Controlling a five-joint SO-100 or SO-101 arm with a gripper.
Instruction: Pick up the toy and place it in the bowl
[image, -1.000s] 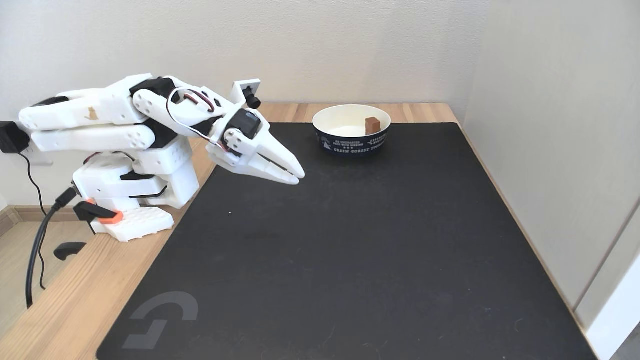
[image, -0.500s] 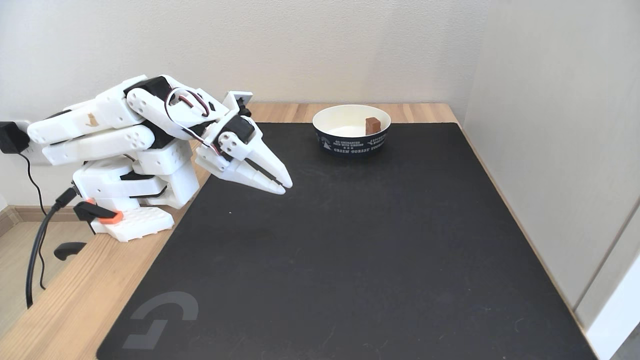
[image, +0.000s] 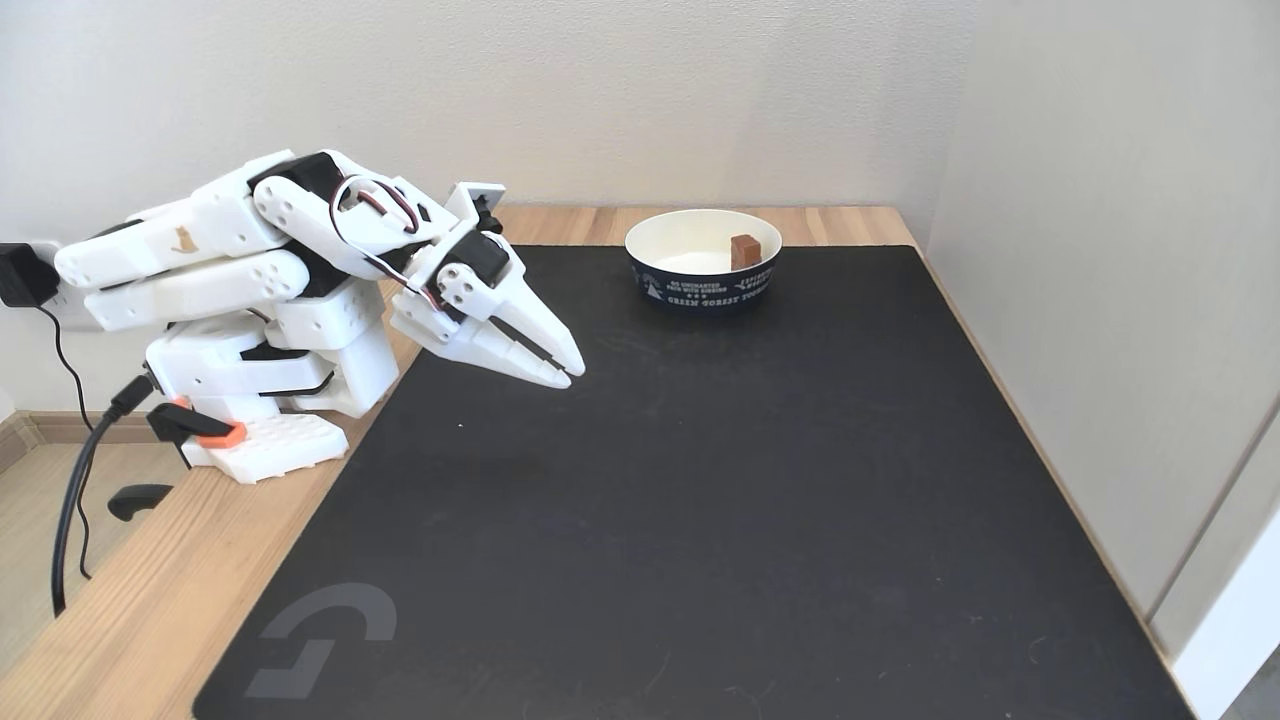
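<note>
Toy (image: 743, 251): we see it inside the bowl (image: 703, 288), leaning against the right inner wall at the far side of the mat (image: 700, 500).
Gripper (image: 568, 375): closed on nothing, folded back at the left, well apart from the bowl.
Handling: we judge the block light, stiff and matte; its long flat sides are the best place to grip.

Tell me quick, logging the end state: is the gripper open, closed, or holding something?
Gripper: closed, holding nothing, above the mat. The toy sits in the bowl.
</note>
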